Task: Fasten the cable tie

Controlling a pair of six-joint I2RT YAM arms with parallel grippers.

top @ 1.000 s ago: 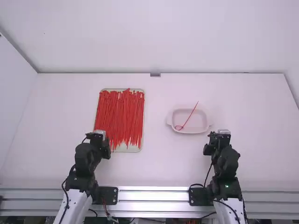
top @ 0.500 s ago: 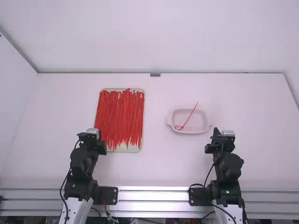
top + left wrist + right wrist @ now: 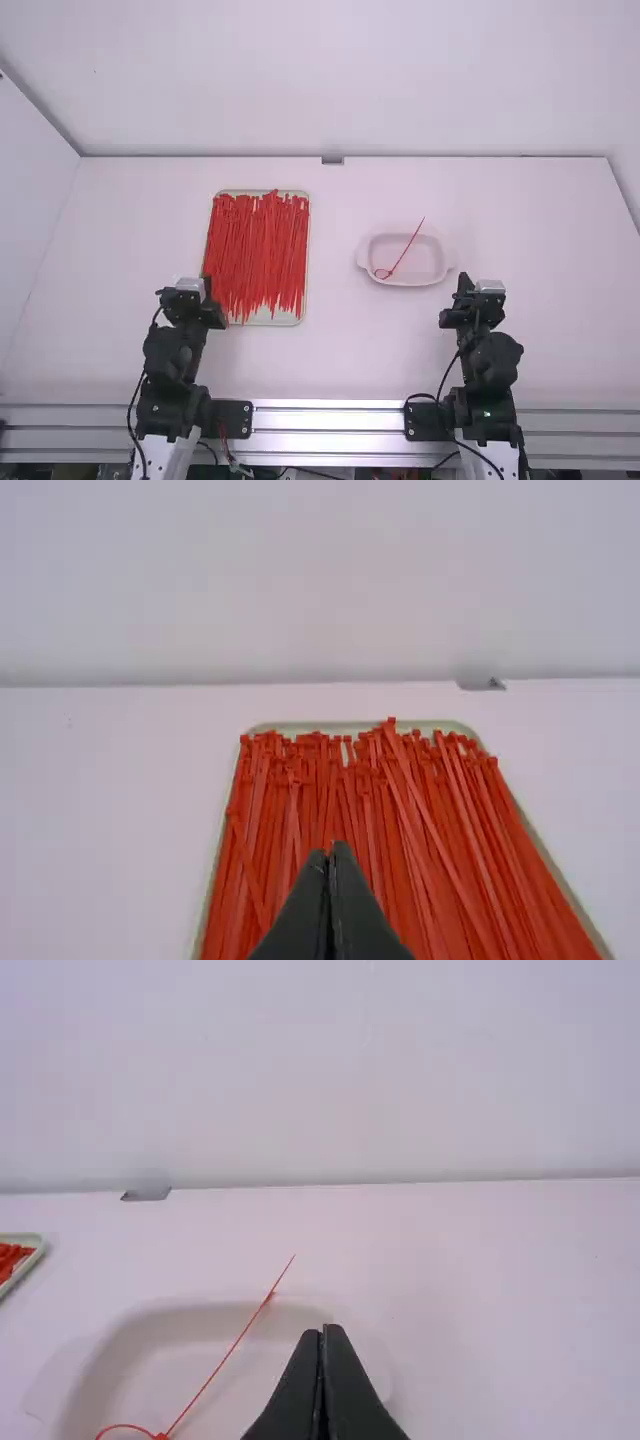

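A single red cable tie (image 3: pixel 400 255) lies in a shallow white dish (image 3: pixel 437 273) right of the table's middle. At its near end the tie curls into a small loop that rests on the dish floor. Its straight tail runs away and to the right, over the far rim and slightly past it. The loop looks closed, though the head is too small to tell for sure. Nothing else lies in the dish and nothing covers the tie.

To the left of the dish, well apart from it, a pale rectangular tray (image 3: pixel 272 321) holds a thick pile of loose red cable ties (image 3: pixel 257 255). They lie roughly parallel, running away from the arms.

The right gripper (image 3: pixel 322 1335) hangs just on the near side of the dish, above the white table (image 3: pixel 120 230), its two fingers pressed together with nothing between them. The left gripper (image 3: pixel 329 855) sits at the near left corner of the tray, likewise clenched and empty, pointing along the pile. A small grey fitting (image 3: pixel 332 159) sits at the table's far edge, against the white wall.
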